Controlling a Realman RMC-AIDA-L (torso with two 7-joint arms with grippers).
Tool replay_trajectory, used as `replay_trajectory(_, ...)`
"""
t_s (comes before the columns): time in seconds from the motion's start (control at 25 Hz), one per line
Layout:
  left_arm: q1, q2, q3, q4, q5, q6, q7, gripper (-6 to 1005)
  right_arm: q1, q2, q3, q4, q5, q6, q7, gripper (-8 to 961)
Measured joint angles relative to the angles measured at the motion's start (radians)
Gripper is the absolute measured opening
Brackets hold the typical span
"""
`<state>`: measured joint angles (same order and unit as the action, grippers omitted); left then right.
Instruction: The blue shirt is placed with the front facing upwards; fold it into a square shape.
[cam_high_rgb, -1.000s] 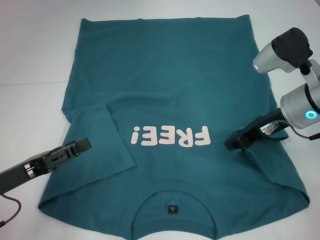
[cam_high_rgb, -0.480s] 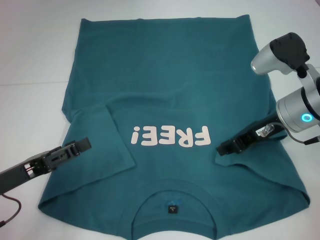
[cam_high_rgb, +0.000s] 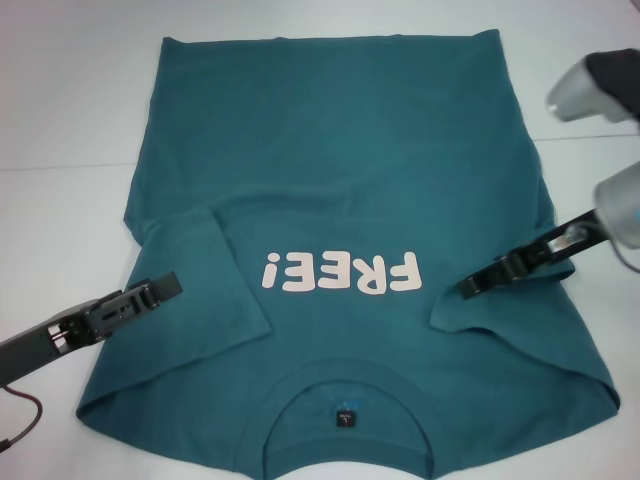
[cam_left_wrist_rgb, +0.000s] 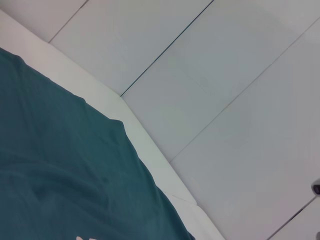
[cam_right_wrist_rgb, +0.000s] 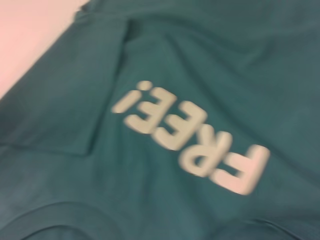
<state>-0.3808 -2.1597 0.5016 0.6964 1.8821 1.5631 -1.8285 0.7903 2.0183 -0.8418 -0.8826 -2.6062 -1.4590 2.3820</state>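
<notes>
On the white table (cam_high_rgb: 60, 90) the blue shirt (cam_high_rgb: 340, 160) lies flat, front up, both sleeves folded in over the body. "FREE!" lettering (cam_high_rgb: 340, 272) sits on the chest. Left gripper (cam_high_rgb: 160, 290) hovers over the sleeve left of the lettering; right gripper (cam_high_rgb: 475, 285) over the sleeve right of it. Can't tell finger opening on either; neither visibly holds cloth.

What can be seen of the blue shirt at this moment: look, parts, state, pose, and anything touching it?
The blue shirt is a dark teal short-sleeved tee, apparently cotton, lying front up on the white table, collar nearest the robot. Pale pink "FREE!" lettering crosses the chest; a small dark neck label sits inside the collar. Both sleeves are folded inward over the body. The left gripper is at the left sleeve and the right gripper at the right; contact is unclear.
</notes>
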Motion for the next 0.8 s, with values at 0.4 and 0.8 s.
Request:
replay_trajectory(0.4, -0.003, 0.001, 0.0, 0.0, -0.001, 0.0, 0.0, 766, -0.071, -0.104, 0.148, 0.005, 0.006, -0.03, 0.197, 615)
replay_trajectory(0.8, -0.007, 0.0, 0.0, -0.001, -0.002, -0.001, 0.0, 765, -0.092, -0.101, 0.149, 0.021, -0.063, 0.069, 0.292, 599)
